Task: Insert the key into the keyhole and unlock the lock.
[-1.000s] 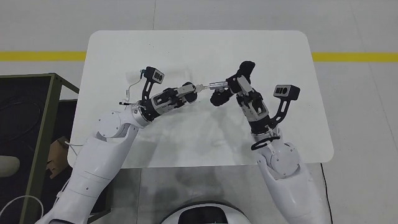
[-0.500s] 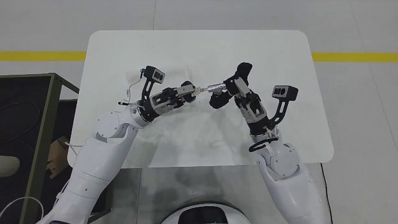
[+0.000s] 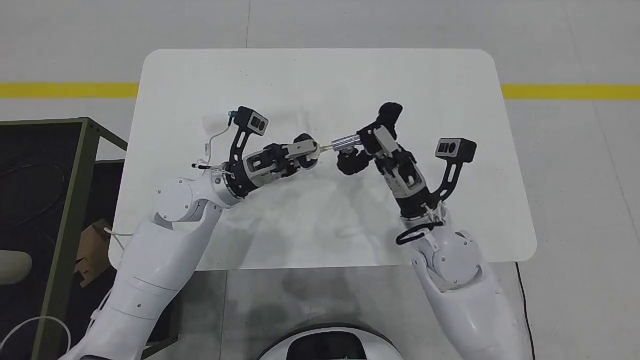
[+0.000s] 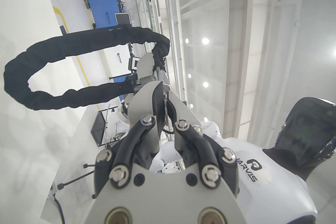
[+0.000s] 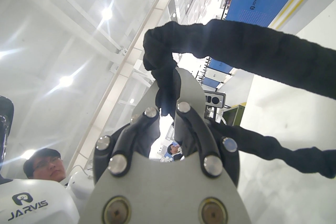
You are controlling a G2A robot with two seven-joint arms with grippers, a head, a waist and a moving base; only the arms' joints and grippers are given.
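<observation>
Top view: left gripper (image 3: pixel 305 147) pinches the key (image 4: pixel 165 104); right gripper (image 3: pixel 360 148) clamps the lock (image 3: pixel 345 140) above the table (image 3: pixel 200 80).

clad in glossy white shells along left arm (image 3: pixel 150 260) and right arm (image 3: pixel 470 280). bolted to the grey plate (image 4: pixel 162 198), black links (image 4: pixel 134 141) with silver screws (image 4: pixel 118 173); past the plate, pale fingers (image 4: pixel 141 99) with black pads (image 4: pixel 158 101).

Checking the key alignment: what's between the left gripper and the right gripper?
In the top view, the key's thin blade and the silver barrel of the lock span the gap from the left gripper to the right gripper.
</observation>
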